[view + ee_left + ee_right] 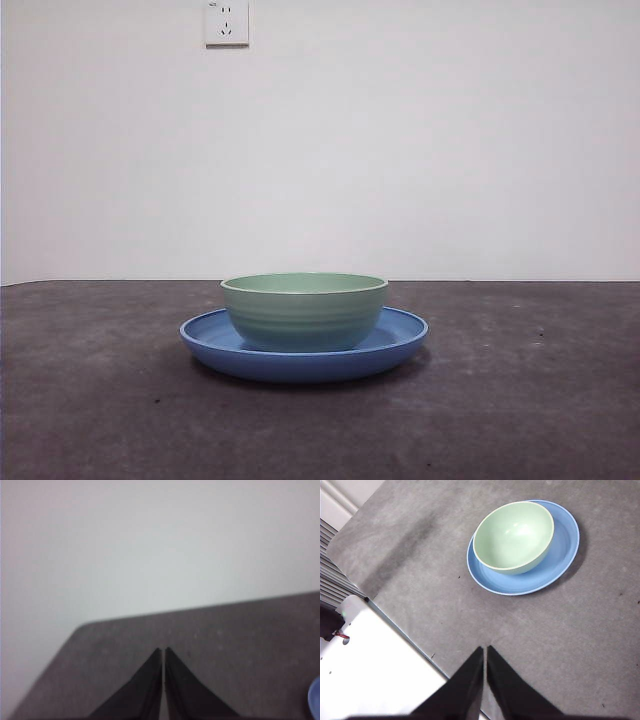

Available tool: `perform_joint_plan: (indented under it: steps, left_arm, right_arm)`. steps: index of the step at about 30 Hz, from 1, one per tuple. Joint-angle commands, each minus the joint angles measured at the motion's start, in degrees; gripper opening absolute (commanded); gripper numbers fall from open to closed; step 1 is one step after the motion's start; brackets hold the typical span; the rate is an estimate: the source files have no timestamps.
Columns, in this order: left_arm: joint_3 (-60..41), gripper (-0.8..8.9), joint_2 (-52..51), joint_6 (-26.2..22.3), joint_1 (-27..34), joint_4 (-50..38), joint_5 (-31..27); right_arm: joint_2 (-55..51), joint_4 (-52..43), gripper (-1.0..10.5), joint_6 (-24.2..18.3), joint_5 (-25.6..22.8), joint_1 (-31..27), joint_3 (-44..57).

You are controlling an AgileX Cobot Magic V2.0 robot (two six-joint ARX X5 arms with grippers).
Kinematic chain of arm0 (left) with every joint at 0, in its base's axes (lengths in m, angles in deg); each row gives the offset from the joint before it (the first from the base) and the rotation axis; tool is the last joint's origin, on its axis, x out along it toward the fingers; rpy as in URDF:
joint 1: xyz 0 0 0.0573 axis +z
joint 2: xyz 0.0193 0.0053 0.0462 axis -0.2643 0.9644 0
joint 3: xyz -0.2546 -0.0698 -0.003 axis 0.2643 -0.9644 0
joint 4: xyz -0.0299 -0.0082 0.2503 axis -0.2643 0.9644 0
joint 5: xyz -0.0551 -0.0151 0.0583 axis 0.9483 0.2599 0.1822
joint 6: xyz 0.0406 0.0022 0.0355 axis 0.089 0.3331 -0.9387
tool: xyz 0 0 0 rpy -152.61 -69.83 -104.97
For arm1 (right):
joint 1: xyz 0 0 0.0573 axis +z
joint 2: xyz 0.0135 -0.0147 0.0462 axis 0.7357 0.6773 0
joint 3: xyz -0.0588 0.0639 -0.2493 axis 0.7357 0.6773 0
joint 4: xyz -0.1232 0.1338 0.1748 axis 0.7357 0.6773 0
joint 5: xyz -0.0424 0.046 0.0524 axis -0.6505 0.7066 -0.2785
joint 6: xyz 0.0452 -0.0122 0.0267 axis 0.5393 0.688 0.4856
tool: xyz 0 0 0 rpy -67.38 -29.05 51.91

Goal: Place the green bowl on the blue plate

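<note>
The green bowl (304, 310) stands upright and empty on the blue plate (400, 340) in the middle of the dark table. The right wrist view shows the bowl (514, 536) sitting a little off centre on the plate (562, 555). My right gripper (485, 650) is shut and empty, raised well away from them. My left gripper (163, 651) is shut and empty over bare table near a table corner; only a sliver of the blue plate (315, 697) shows at that view's edge. Neither gripper shows in the front view.
The grey table (520, 400) runs back to a white wall with a power socket (227, 22). The right wrist view shows the table's edge with a white surface (375, 665) beside it.
</note>
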Motion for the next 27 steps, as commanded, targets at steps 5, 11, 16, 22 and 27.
perform_joint_plan:
  steps: [5, 11, 16, 22, 27]
  left_arm:
    - [-7.1, 0.09, -5.2, 2.3, 1.3, -0.8, -0.1]
    - [-10.6, 0.09, -6.6, 2.5, 2.5, -0.8, -0.2]
    - [-12.3, 0.09, -6.6, 2.7, 3.0, 1.3, -0.2]
    - [-13.5, 0.09, -6.6, 2.8, 3.0, 5.4, -0.2]
    - [-13.5, 0.09, -6.6, 5.7, 3.0, 7.9, -0.2]
  right_arm:
    - [0.3, -0.6, 0.1, -0.5, 0.1, 0.4, -1.0]
    - [0.3, -0.6, 0.1, -0.5, 0.1, 0.4, -1.0]
    - [0.3, -0.6, 0.1, -0.5, 0.1, 0.4, -1.0]
    - [0.3, -0.6, 0.1, -0.5, 0.1, 0.4, -1.0]
    - [0.3, -0.6, 0.1, -0.5, 0.1, 0.4, -1.0]
